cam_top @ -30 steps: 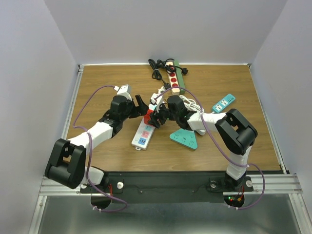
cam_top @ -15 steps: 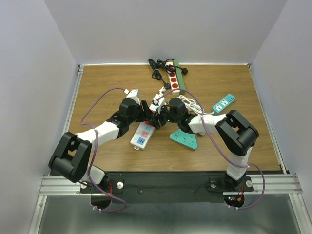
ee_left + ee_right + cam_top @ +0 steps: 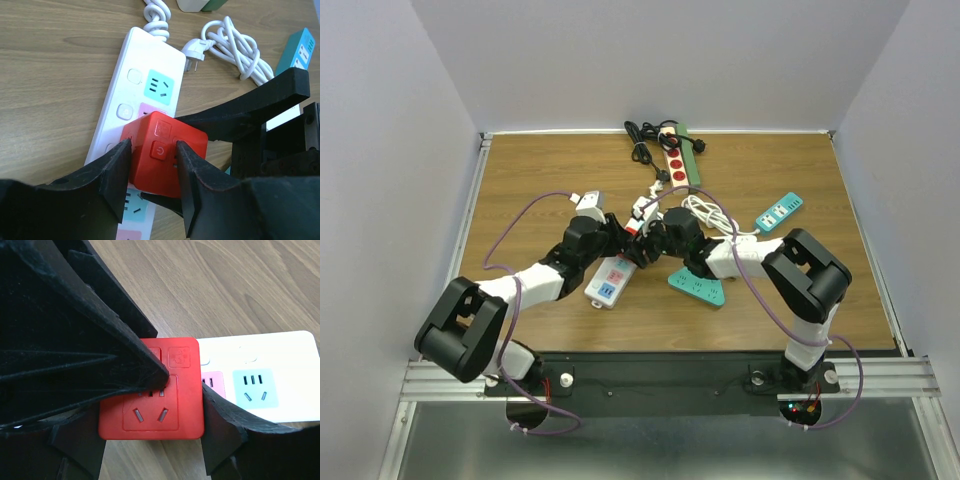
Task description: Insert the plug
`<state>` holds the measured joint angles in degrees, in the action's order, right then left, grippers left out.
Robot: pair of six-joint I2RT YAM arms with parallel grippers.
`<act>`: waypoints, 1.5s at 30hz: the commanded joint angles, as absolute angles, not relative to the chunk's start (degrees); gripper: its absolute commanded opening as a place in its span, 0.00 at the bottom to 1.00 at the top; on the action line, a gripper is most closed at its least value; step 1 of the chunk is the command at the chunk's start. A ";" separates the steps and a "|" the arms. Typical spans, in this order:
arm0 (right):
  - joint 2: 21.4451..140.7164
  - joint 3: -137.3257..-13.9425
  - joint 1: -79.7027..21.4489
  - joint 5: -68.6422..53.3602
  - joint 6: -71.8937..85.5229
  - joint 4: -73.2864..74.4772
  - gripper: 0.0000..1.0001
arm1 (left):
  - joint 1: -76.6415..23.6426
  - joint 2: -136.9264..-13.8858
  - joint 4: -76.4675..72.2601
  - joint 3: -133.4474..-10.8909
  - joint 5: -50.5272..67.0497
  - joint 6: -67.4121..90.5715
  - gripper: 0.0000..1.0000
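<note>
The wooden table (image 3: 520, 180) carries several socket strips, among them a long white strip (image 3: 150, 75) in the middle, a triangular green strip (image 3: 698, 284) near it, a strip with red sockets (image 3: 678, 160) at the far edge, and a small teal strip (image 3: 779, 211) on the right; there are also two loose cables, one white cable (image 3: 705, 212) in a coil and one black cable (image 3: 640, 140). There is one red cube (image 3: 165, 165), and it sits over the white strip, next to its pink socket; whether it is pushed in I cannot tell. Both arms meet at this cube; the right gripper (image 3: 150, 427) is clamped on it, one finger against each side. The left gripper (image 3: 151, 147) has its fingers close around a corner of the cube; whether they press it or stand a little apart from it, I cannot tell.
</note>
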<state>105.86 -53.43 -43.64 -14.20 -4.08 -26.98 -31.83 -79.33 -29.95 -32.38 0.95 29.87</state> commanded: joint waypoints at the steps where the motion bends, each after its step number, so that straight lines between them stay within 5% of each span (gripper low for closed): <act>1: 112.41 -47.99 -45.96 -7.30 4.39 -3.96 0.00 | -34.98 -79.54 -22.94 -26.82 2.64 31.29 0.47; 25: 116.55 -45.97 -52.03 3.68 16.52 -1.06 0.00 | -36.12 -78.32 -26.81 -19.59 0.71 34.19 0.44; 27: 115.75 -46.75 -51.94 4.91 16.79 -0.62 0.00 | -36.12 -76.82 -25.23 -21.08 0.27 33.32 0.47; 33: 117.42 -52.90 -50.28 8.61 13.54 -0.26 0.00 | -35.86 -72.87 -16.97 -28.12 -6.67 30.68 0.80; 45: 120.67 -63.54 -45.44 8.00 8.00 -0.26 0.00 | -27.16 -61.61 -14.41 -23.82 -12.74 30.23 0.89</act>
<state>114.04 -66.65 -48.14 5.56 6.22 -21.85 -28.32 -63.31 -16.23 -24.80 -12.19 30.85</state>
